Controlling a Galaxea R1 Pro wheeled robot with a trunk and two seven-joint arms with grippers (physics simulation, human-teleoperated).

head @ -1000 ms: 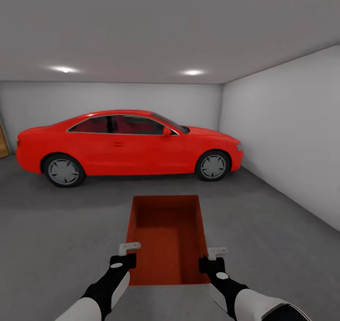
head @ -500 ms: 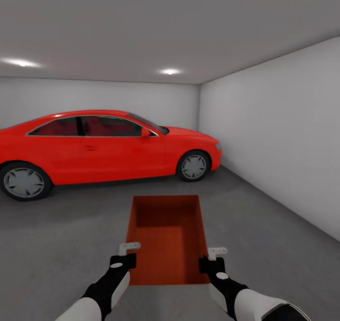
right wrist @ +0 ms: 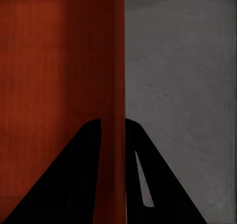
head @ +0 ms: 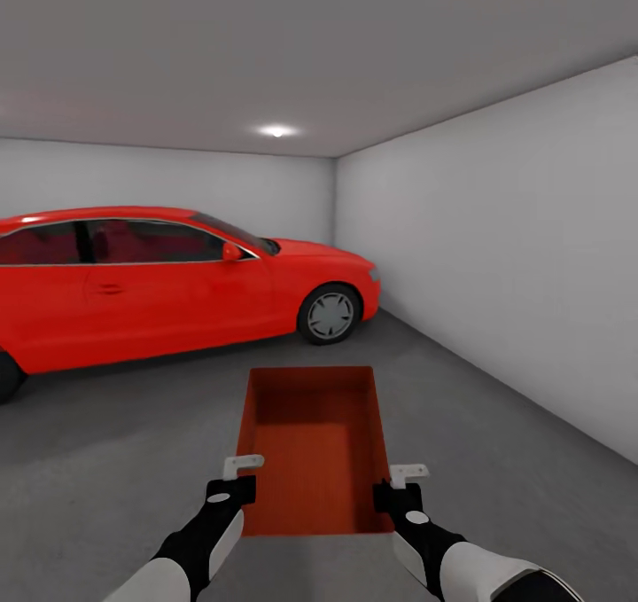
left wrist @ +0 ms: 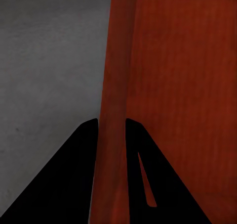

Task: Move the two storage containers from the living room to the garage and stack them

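Left gripper [head: 241, 476] clamps the left wall of the storage container [head: 312, 447]; right gripper [head: 399, 485] pinches its right wall. Container held level above the floor [head: 106, 460], short of the red car [head: 168, 278]. Bare concrete on both sides of it; grey wall [head: 496, 256] further right.

Open orange-red storage container [head: 312, 447], seemingly level.

Your left gripper [head: 241, 466] and right gripper [head: 408, 473] sit on opposite side walls of the box [head: 312, 447], which lies between them and stretches ahead, over the floor [head: 106, 442]. Ahead and left of your left gripper stands the car [head: 168, 278]. A wall [head: 496, 247] runs along to the right of your right gripper.
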